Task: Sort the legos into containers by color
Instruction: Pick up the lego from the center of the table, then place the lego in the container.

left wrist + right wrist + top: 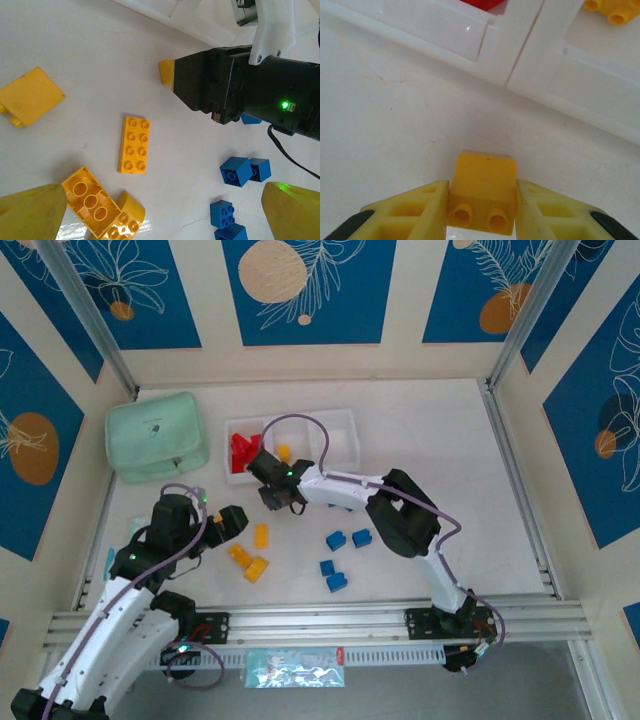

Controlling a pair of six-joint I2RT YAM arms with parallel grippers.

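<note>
— On the mint green pouch (155, 435) at the far left, is there any writing to read?
— There's a faint mark on its top, too small to make out. The print on the clear packet (295, 668) lying on the front rail is also too small.
— Where is the right gripper (481, 192)?
— It's low over the table, just short of the white tray (470, 30). Its yellow fingers (420, 210) press against both sides of the held yellow brick (485, 177), so it is clamped on that piece. The brick sits between the fingertips with its studs towards the wrist camera, and its far end pokes out towards the tray wall, near it but apart.
— What's in the tray?
— The red bricks (243, 450) fill the left compartment, and a lone yellow piece (284, 452) lies in the middle one.
— And the left gripper (161, 192)?
— It's spread wide and holding nothing, above the loose yellow bricks (134, 144). The blue bricks (340, 555) lie scattered on the table to their right, well apart from the tray.
</note>
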